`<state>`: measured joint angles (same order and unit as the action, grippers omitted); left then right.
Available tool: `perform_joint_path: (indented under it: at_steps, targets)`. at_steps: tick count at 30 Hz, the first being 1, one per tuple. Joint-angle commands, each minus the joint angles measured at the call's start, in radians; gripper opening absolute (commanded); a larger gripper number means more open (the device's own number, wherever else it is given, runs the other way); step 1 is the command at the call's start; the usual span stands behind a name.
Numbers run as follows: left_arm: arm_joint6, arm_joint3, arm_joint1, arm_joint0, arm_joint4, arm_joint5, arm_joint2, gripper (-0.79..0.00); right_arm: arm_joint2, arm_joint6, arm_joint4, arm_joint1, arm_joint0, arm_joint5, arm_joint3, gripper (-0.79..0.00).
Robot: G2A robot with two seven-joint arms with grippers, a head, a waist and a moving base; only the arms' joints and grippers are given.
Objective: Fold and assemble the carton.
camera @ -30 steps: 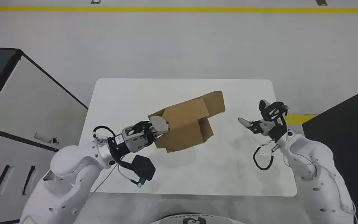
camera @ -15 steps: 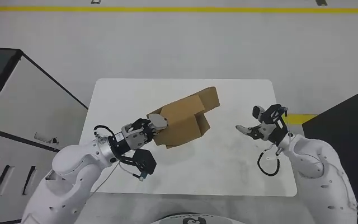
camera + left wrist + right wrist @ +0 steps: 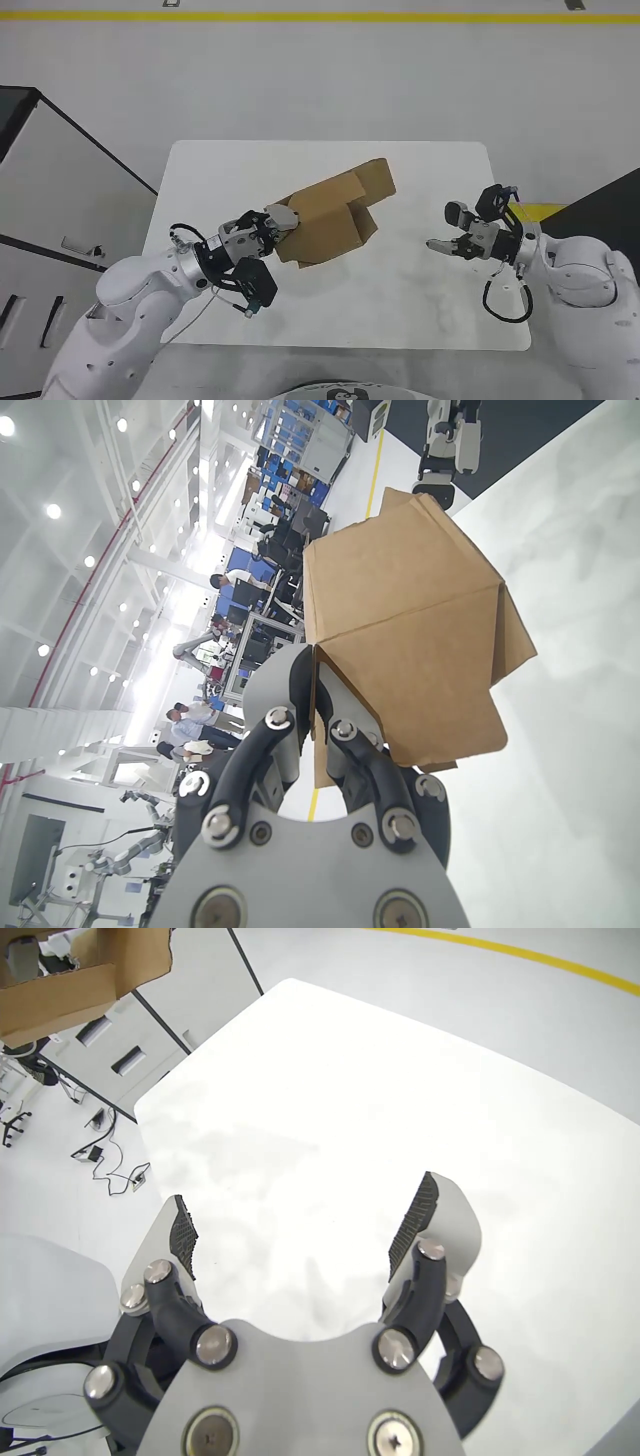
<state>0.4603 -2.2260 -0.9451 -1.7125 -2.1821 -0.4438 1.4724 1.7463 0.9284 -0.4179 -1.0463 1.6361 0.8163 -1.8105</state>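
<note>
A brown cardboard carton point(image 3: 335, 215), partly unfolded with loose flaps, is held tilted above the middle of the white table point(image 3: 400, 300). My left gripper point(image 3: 280, 221) is shut on the carton's near-left edge; in the left wrist view its fingers point(image 3: 312, 700) pinch a thin cardboard panel point(image 3: 400, 620). My right gripper point(image 3: 448, 228) stands open over the table's right side, well apart from the carton, with nothing between its textured pads point(image 3: 415, 1223). A corner of the carton point(image 3: 65, 988) shows far off in the right wrist view.
The white table's right half point(image 3: 350, 1103) is bare under the right gripper. A dark-framed grey cabinet point(image 3: 40, 180) stands beside the table's left edge. A yellow floor line point(image 3: 320, 16) runs behind the table.
The left gripper has drawn the carton slightly left and tilted it. The right arm has swung its gripper lower and turned it toward the table's centre.
</note>
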Motion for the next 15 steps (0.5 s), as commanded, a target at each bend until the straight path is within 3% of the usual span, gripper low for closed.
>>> perform_joint_path:
  at_steps: [1,4,7,13,15]
  targets:
    - [-0.002,0.000,0.000,0.000,0.001,0.002,0.000,-0.785,0.000,0.001,0.001,0.000,0.000,0.000,0.000,0.000]
    - [-0.013,0.001,0.000,0.005,0.001,-0.015,-0.010,-0.785,-0.029,0.002,0.045,0.002,0.009,-0.002,0.004,0.000]
    - [-0.031,0.001,0.002,0.014,-0.018,-0.036,-0.014,-0.785,-0.047,0.083,0.182,0.013,-0.003,-0.017,0.018,0.000]
    - [-0.059,-0.002,0.005,0.025,-0.044,-0.066,-0.013,-0.785,-0.086,0.294,0.447,0.063,-0.062,-0.218,0.013,0.000]
    - [-0.058,-0.005,0.005,0.027,-0.050,-0.063,-0.013,-0.785,-0.086,0.294,0.447,0.063,-0.062,-0.218,0.013,0.000]
